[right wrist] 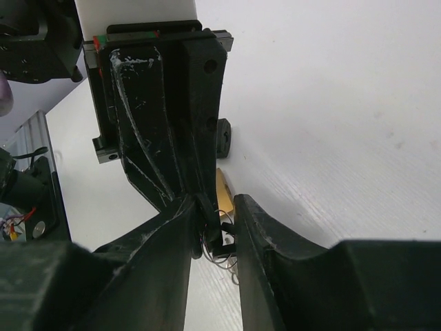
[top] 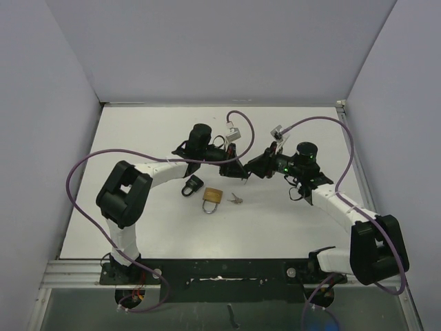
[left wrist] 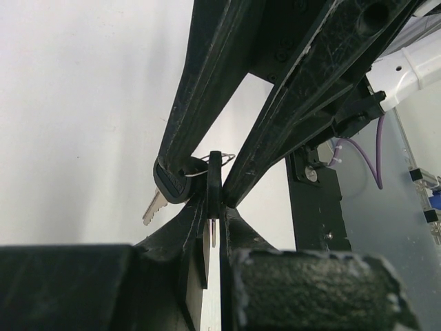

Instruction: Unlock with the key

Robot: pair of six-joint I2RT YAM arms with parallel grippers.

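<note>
Our left claw (left wrist: 213,215) is pinched shut on the key (left wrist: 214,176), holding it edge-on in the air with the dark head sticking out past the fingertips. Our right claw (right wrist: 212,207) meets it nose to nose. Its jaws are partly open and set either side of that head, with a sliver of gap on each side as far as we can tell, so we do not count it as gripping. A second key (left wrist: 171,185) hangs just beside the first, silver blade pointing down.

We read this as a hand-over between our two arms. The next move turns on the brass padlock (top: 212,198). It lies flat on the table (top: 138,138), below both claws, nearer our bases and a little toward the left arm's side, so the left arm is slightly nearer. Its long axis runs roughly near to far, with the shackle toward the bases and the body's end toward the claws. Just left of it lies what looks like a black padlock (top: 192,185), and just right a loose pair of keys (top: 236,199). We cannot tell which lock our key fits.

The table is plain white and matt, with pale walls (top: 220,48) on three sides and purple cables (top: 76,179) looping off the arms
</note>
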